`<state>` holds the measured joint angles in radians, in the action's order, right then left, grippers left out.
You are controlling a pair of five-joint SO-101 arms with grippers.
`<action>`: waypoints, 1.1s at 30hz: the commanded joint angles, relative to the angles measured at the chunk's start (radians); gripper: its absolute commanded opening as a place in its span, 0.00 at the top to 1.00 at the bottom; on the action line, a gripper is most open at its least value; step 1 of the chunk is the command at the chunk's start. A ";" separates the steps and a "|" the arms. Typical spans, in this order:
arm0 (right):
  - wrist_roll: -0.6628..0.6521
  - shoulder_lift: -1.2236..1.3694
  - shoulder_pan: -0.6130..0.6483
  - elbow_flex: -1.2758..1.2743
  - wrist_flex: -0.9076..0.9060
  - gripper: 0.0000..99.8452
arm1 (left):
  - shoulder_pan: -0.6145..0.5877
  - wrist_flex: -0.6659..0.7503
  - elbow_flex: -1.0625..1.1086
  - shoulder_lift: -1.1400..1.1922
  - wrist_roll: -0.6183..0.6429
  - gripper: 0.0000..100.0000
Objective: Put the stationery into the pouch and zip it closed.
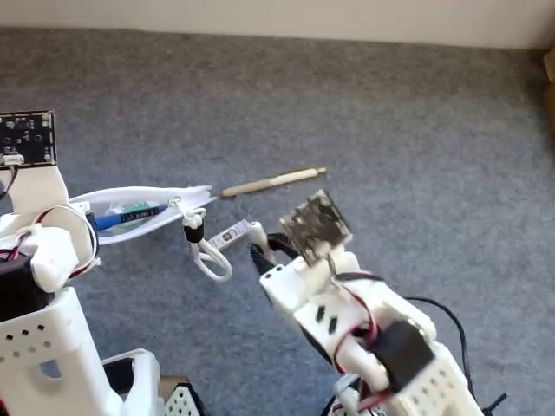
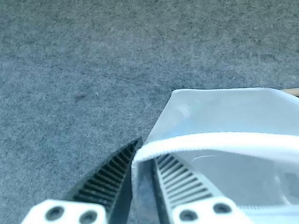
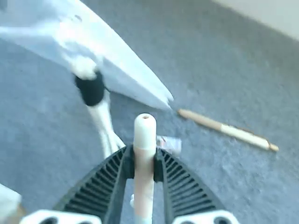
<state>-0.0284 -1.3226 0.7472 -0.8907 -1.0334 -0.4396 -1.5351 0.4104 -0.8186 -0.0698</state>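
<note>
Right fingers (image 3: pixel 180 186) pinch a slim white pen (image 3: pixel 144 149) near the translucent pouch (image 3: pixel 117 63).

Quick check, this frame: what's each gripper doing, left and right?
Left gripper: closed on the rim of the pouch.
Right gripper: closed on a white pen.
</note>
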 commanded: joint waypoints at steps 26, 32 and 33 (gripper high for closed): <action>0.140 0.047 0.228 0.225 0.731 0.98 | 0.021 0.009 0.019 0.024 0.014 0.99; 0.140 0.213 0.225 0.225 0.891 0.98 | 0.016 0.009 0.021 0.024 0.012 0.99; 0.138 0.234 0.225 0.225 0.911 0.98 | 0.016 0.009 0.021 0.024 0.012 0.99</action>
<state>0.1066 -1.1508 0.9636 -0.7250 -0.2002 -0.4396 -1.5351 0.4104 -0.8186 -0.0698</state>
